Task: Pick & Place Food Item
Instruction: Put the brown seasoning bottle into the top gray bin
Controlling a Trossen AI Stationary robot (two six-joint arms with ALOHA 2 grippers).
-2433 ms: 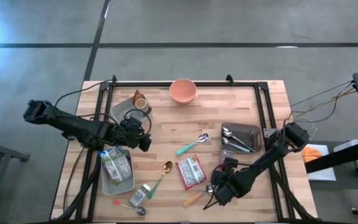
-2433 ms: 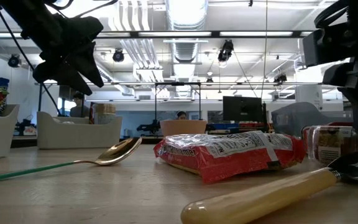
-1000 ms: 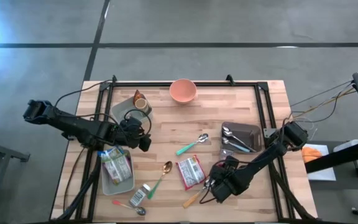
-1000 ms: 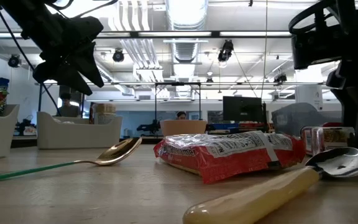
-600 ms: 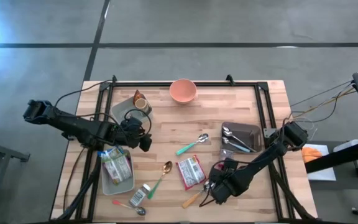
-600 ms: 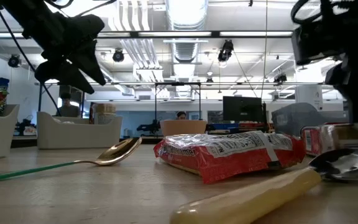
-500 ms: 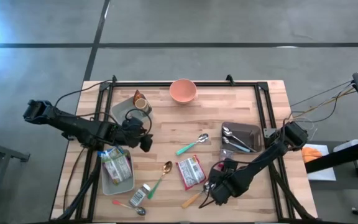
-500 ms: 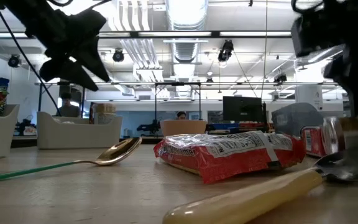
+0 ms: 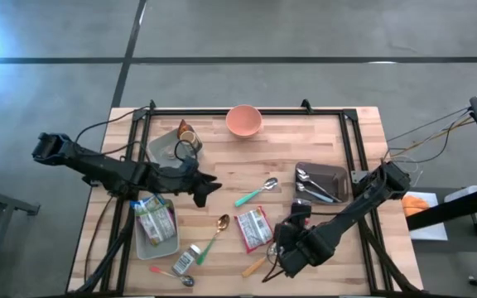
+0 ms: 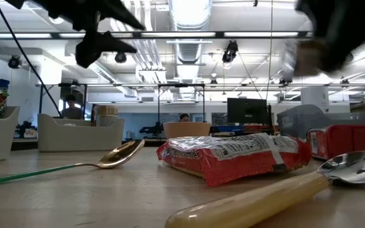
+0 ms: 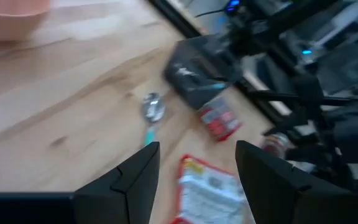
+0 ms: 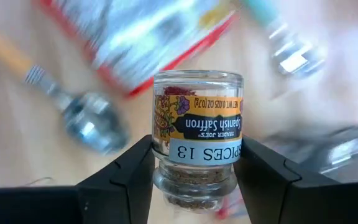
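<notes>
A small glass spice jar [image 12: 197,118] with a yellow saffron label sits between the fingers of my right gripper [image 12: 197,149], which is shut on it above the table's near right part [image 9: 284,252]. A red food packet [image 9: 255,228] lies flat on the table just left of that gripper and also shows in the low view [image 10: 233,155]. My left gripper [image 9: 208,186] hangs open and empty over the table's middle left, pointing toward the right. In its wrist view the left gripper [image 11: 197,152] has nothing between its fingers. My right gripper pinches the jar's glass sides [image 12: 160,155] between its two fingers, which come steeply from above. The label reads upside down, so the jar's top end is toward the wrist and its base points away. The jar hangs clear of the table.
A yellow-handled spoon [image 9: 259,265] lies by the right gripper. A gold spoon [image 9: 216,234], a teal spoon [image 9: 257,193], a pink bowl [image 9: 243,121], a dark tray of spoons [image 9: 321,182] and two white trays [image 9: 143,240] [image 9: 162,147] share the table.
My right gripper has risen from the table beside the yellow-handled spoon and turned about its own axis, lifting the jar clear. My left gripper has tipped up from a steep to a shallower downward slant, rising and reaching a little toward the table's right.
</notes>
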